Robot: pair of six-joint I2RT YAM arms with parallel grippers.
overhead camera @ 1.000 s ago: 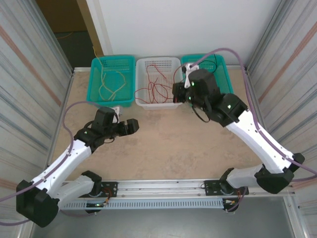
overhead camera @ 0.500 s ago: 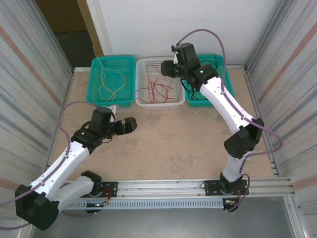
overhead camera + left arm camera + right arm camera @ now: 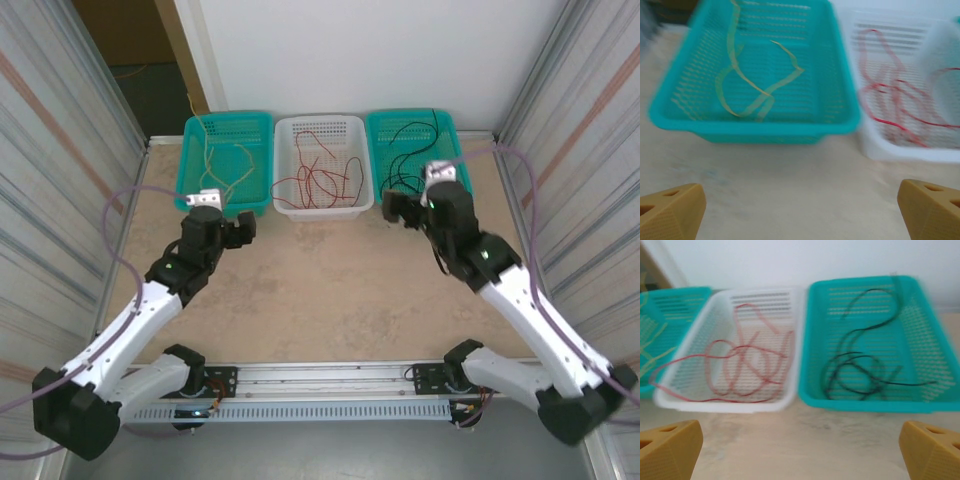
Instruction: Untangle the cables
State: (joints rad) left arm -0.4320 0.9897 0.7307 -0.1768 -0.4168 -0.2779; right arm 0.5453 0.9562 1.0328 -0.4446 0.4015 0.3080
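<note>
The cables lie sorted in three baskets at the back of the table. A pale yellow cable (image 3: 225, 165) (image 3: 760, 92) is in the left teal basket (image 3: 262, 150). A red cable (image 3: 320, 180) (image 3: 740, 355) (image 3: 890, 95) is in the white basket (image 3: 290, 205). A black cable (image 3: 410, 160) (image 3: 855, 365) is in the right teal basket (image 3: 455, 140). My left gripper (image 3: 215, 222) (image 3: 800, 210) is open just in front of the left basket, above bare table. My right gripper (image 3: 425, 198) (image 3: 800, 450) is open in front of the gap between the white and right baskets, with nothing between its fingers.
The three baskets stand side by side against the back wall (image 3: 350, 50). Corrugated metal walls (image 3: 60, 180) close in both sides. A rail (image 3: 320, 385) with the arm bases runs along the near edge. Bare table (image 3: 320, 280) lies between the arms.
The right arm pulled back from over the baskets to the table in front of them, and its gripper opened. The left gripper turned and moved closer to the left basket.
</note>
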